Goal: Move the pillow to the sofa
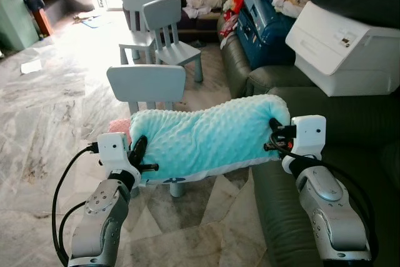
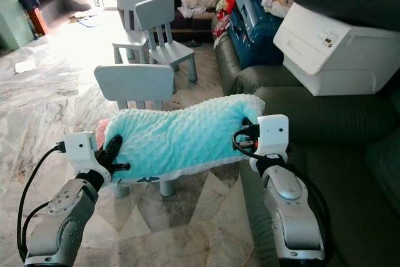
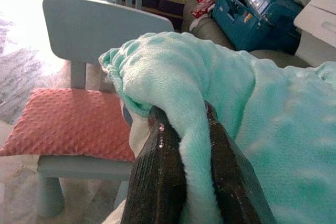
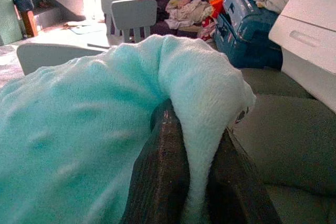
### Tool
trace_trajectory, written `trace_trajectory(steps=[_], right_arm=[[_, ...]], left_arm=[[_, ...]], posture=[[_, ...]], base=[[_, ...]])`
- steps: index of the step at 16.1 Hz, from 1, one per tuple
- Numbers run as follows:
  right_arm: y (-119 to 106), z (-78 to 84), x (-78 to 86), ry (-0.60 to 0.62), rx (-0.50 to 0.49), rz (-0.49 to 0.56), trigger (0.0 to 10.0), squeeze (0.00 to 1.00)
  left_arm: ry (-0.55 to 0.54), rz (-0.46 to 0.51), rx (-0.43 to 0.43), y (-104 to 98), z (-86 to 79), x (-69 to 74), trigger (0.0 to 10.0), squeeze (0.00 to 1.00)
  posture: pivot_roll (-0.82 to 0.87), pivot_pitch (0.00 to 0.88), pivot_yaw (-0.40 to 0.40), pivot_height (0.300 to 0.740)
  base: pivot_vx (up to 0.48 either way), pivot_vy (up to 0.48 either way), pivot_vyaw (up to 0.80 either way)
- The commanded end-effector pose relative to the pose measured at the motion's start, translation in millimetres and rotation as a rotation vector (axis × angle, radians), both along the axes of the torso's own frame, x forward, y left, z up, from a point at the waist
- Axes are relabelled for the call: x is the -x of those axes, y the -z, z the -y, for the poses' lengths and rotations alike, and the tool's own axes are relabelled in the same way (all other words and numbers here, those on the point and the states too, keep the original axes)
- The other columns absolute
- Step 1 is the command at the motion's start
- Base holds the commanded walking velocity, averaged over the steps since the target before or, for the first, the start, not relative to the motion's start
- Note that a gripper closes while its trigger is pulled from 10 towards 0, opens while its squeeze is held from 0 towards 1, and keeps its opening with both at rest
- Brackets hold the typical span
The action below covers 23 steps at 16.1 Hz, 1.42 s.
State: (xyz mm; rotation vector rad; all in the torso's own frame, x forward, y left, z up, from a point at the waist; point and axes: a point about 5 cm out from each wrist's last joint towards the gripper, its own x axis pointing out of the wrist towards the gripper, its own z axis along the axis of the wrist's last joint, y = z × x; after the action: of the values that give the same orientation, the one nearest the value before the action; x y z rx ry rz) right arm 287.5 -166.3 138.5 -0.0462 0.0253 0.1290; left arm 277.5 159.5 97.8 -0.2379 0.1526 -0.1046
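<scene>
Left gripper (image 1: 139, 154): 2 long black fingers (image 3: 157, 177) clamped on 1 end of the mint-green dimpled plush pillow (image 1: 203, 137), a fold of fabric pinched between them. Right gripper (image 1: 275, 134): clamped likewise on the opposite end, at the corner nearest the dark green leather sofa (image 1: 350, 123). Pillow: held stretched between both grippers, lifted above the small pale grey child's chair (image 1: 149, 85), where 1 salmon-pink dimpled cushion (image 3: 68, 124) is left on the seat. Step in hand, as judged: carriage sideways to the sofa seat. Both holds are best kept firm and level so the slack middle is not dragged over the chair back; the pillow is best swung to the right, past the sofa's front edge, and lowered onto bare cushion short of the white plastic box (image 1: 347, 48) before release.
</scene>
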Motion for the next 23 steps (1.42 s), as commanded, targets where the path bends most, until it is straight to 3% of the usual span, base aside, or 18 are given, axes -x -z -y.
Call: trace_trajectory(steps=[1,15,23], right_arm=[[-6.1,-0.2,-1.9,-0.002,0.001,0.03,10.0,0.0],[-7.9,-0.8,-5.9,-0.004,0.003,0.041,10.0,0.0],[-8.4,1.7,-5.8,0.0,0.013,0.042,10.0,0.0]], left_arm=[[0.002,0.016,-0.005,-4.4,-0.9,-1.7,10.0,0.0],[0.016,0.027,-0.007,-5.6,2.3,-4.8,10.0,0.0],[0.027,0.029,-0.011,-5.6,7.0,-5.5,10.0,0.0]], posture=[[-0.15,0.0,-0.003,0.74],[-0.15,0.0,-0.003,0.74],[-0.16,0.0,-0.005,0.74]], base=[[0.0,0.0,0.0],[0.0,0.45,0.0],[0.0,0.0,0.0]])
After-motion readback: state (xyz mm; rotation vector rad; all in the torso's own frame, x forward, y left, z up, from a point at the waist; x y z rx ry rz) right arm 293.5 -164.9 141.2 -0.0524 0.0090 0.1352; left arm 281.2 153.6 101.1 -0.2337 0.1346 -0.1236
